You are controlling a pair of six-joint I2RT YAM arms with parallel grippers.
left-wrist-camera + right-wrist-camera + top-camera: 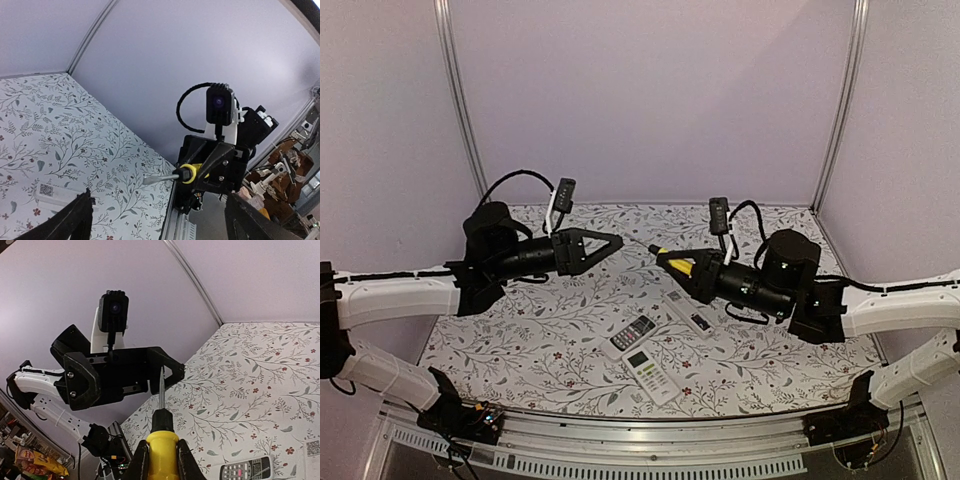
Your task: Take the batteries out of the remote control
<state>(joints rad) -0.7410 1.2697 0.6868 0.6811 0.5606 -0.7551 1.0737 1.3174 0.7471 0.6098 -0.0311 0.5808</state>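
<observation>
While our right gripper [692,268] pinches the yellow-handled screwdriver [665,256] and our left gripper [615,241] hangs spread and empty, no batteries show. The remotes [653,373] lie slantwise on the table [520,330], below and nearer the right gripper.

Setting: a robotics lab test cell, not a domestic room.

Evidence:
- The bench [520,340] has a floral-print cover and is boxed in far, left and right by plain pale wall panels [650,90] set in aluminium posts [460,100].
- A slotted aluminium rail [650,440] runs along the near edge.
- The left arm [395,297] and right arm [905,305] are mounted there, with loose black cable [182,107] and a wrist camera [219,104].
- Beyond the right side, the left wrist view shows cluttered gear [285,170], too blurred to identify.
</observation>
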